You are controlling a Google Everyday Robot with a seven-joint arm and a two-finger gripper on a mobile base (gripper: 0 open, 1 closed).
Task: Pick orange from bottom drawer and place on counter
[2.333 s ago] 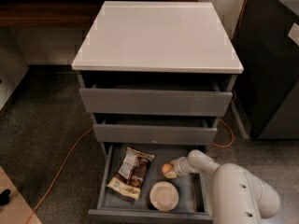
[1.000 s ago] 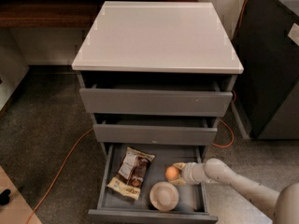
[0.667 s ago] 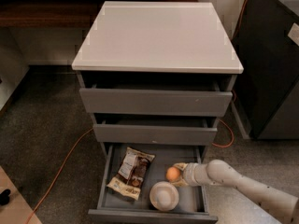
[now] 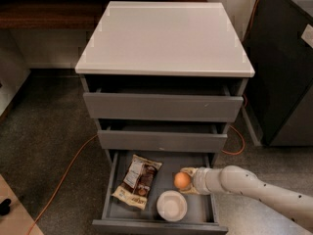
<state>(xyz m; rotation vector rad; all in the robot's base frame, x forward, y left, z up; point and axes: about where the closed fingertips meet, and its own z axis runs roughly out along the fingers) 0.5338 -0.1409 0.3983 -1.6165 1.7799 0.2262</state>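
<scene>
The orange [image 4: 182, 180] is held above the open bottom drawer [image 4: 111, 190], right of centre. My gripper [image 4: 188, 180] reaches over the drawer from the right, its cream fingers [image 4: 187, 171] closed above and below the orange. The white arm runs off to the lower right. The counter [image 4: 164, 35], the light-grey top of the cabinet, lies above with nothing on it.
A snack bag [image 4: 138, 181] lies in the drawer's left half and a white bowl [image 4: 171, 205] at its front. The two upper drawers [image 4: 161, 106] stand slightly open above the gripper. A dark cabinet [image 4: 283, 67] is at the right, and an orange cable [image 4: 63, 177] crosses the floor.
The arm has risen and straightened to a reach over the drawer. The orange has risen with it, and the gripper now sits around it.
</scene>
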